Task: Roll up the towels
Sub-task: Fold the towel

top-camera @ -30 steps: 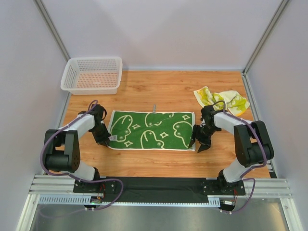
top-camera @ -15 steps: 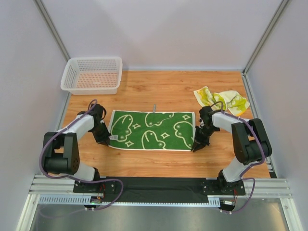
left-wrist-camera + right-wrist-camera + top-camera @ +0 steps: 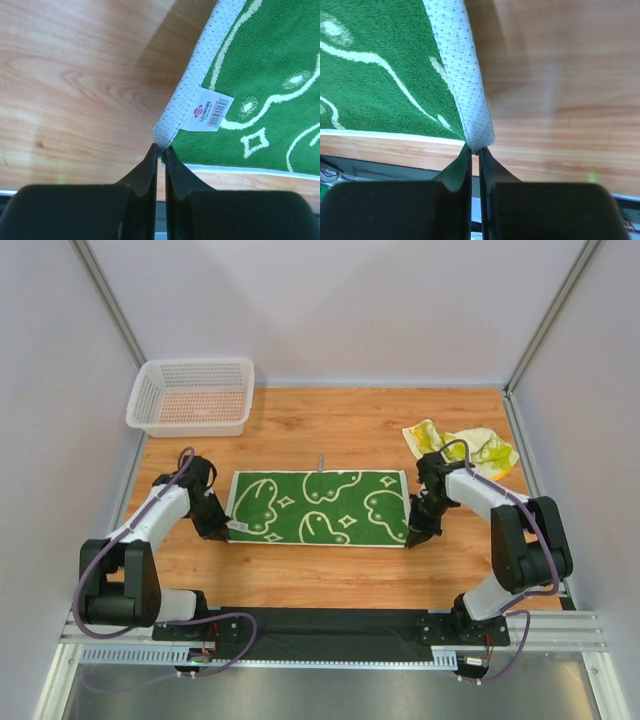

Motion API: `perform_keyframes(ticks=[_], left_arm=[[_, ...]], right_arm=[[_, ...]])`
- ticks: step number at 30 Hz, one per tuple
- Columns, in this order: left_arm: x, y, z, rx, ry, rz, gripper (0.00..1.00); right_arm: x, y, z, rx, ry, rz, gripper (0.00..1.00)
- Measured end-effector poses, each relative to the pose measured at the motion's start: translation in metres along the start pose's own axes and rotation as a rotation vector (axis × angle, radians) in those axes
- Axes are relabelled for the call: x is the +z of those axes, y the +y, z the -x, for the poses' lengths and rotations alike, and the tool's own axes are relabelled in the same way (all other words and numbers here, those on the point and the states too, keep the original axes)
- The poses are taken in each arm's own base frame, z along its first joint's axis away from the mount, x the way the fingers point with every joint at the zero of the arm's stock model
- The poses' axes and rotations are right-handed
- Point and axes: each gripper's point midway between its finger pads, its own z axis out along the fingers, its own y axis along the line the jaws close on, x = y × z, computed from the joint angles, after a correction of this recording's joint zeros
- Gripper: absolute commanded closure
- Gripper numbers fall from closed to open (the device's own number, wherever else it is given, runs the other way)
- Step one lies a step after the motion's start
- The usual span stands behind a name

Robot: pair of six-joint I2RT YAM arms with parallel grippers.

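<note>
A green towel (image 3: 318, 508) with white squiggly outlines lies flat in the middle of the wooden table. My left gripper (image 3: 222, 532) is shut on its near left corner, where the white dotted underside (image 3: 175, 112) curls up beside a barcode label (image 3: 210, 110). My right gripper (image 3: 412, 538) is shut on the near right corner, and there too the dotted underside (image 3: 462, 80) is turned up into the fingertips. A second towel (image 3: 462, 448), cream and lime-yellow, lies crumpled at the back right.
A white mesh basket (image 3: 192, 396) stands at the back left corner. White walls close the table on three sides. A black strip and metal rail (image 3: 330, 625) run along the near edge between the arm bases.
The right gripper went from open beside the near right corner to shut on it. Both grippers shifted slightly away from the bases, drawing the towel's near edge back a little.
</note>
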Motion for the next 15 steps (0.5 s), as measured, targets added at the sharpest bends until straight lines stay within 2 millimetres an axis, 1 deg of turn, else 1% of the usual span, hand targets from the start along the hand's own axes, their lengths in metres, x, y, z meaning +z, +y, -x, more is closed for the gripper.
perform_keyframes(ticks=[3,7,9,11,12,15], left_arm=[[-0.011,-0.001,-0.009,-0.019,0.009,-0.02,1.0],[-0.022,0.001,-0.024,-0.037,0.048,-0.027,1.0],[-0.027,0.001,-0.028,-0.041,0.071,-0.024,1.0],[-0.033,-0.001,-0.027,-0.041,0.078,-0.026,1.0],[-0.037,-0.004,-0.023,-0.04,0.073,-0.03,1.0],[-0.049,-0.018,-0.004,-0.034,0.046,-0.047,1.0]], right_arm=[[-0.011,-0.002,-0.007,-0.003,-0.01,-0.006,1.0],[-0.034,-0.003,-0.015,-0.005,-0.027,-0.016,1.0],[-0.045,-0.001,-0.013,-0.009,-0.046,-0.017,1.0],[-0.057,0.005,-0.006,-0.016,-0.068,-0.013,1.0],[-0.063,0.009,0.0,-0.022,-0.084,-0.007,1.0],[-0.075,0.02,0.018,-0.034,-0.107,0.001,1.0]])
